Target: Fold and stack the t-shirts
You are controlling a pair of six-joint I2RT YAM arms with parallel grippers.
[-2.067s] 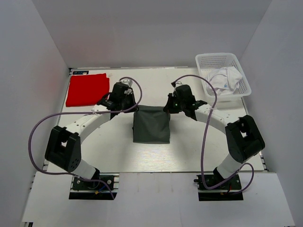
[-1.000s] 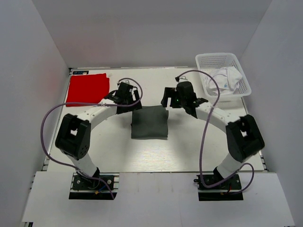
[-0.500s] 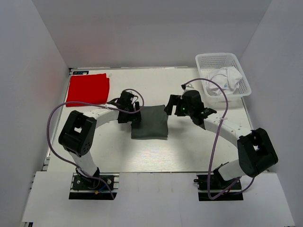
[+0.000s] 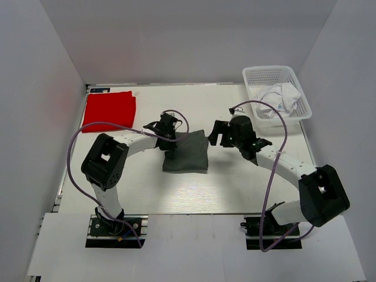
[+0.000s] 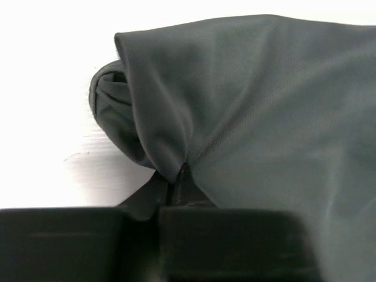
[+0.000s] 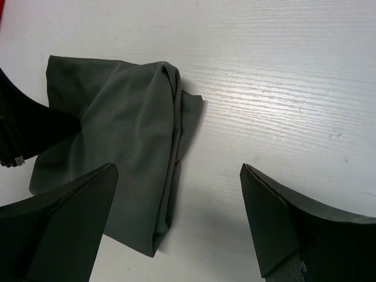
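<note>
Top external view gives me the white table with a white mesh basket at its far right corner, white t-shirts heaped inside. A red t-shirt lies folded flat at the far left. The dark grey-green t-shirt lies folded mid-table, between the arms. My left gripper is pinched tight on a fold at that shirt's left edge, cloth bunching at its tips. My right gripper stands wide apart just beside the shirt's far right corner, holding nothing. A small dark label at the far left corner is too small to read.
</note>
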